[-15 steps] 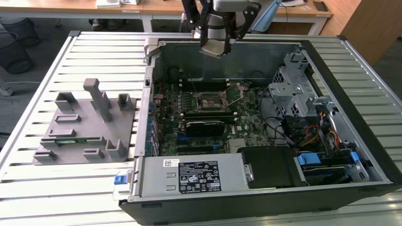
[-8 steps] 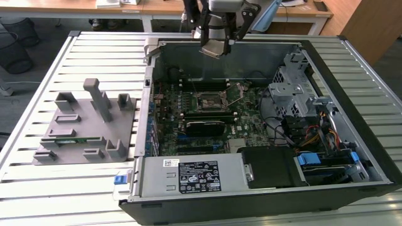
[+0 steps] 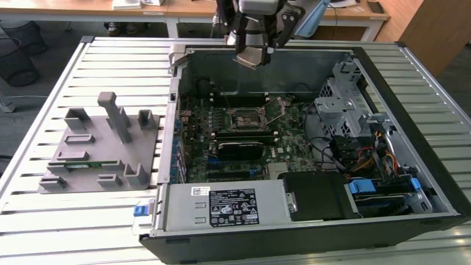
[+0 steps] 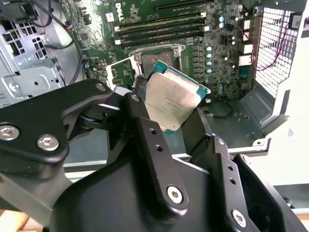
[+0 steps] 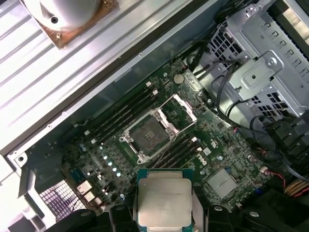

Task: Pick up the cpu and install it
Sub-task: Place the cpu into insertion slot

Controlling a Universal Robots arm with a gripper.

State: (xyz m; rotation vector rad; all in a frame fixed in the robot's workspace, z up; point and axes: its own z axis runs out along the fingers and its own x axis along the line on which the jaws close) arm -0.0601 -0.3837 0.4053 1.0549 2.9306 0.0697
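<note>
- cpu hangs in the air over the far edge of the open computer case, which sits on the slatted table; the exterior view gives this placing.
- motherboard lies flat on the case floor, seen from above in the first wrist view.
- gripper is closed part-way on the cpu; the second wrist view shows its fingers clamping opposite edges, silvery top tilted.
- socket near the board's middle lies bare, its metal frame swung open.

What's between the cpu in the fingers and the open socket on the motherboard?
In the first wrist view, a bank of black memory slots lies between the held cpu and the socket.
</note>
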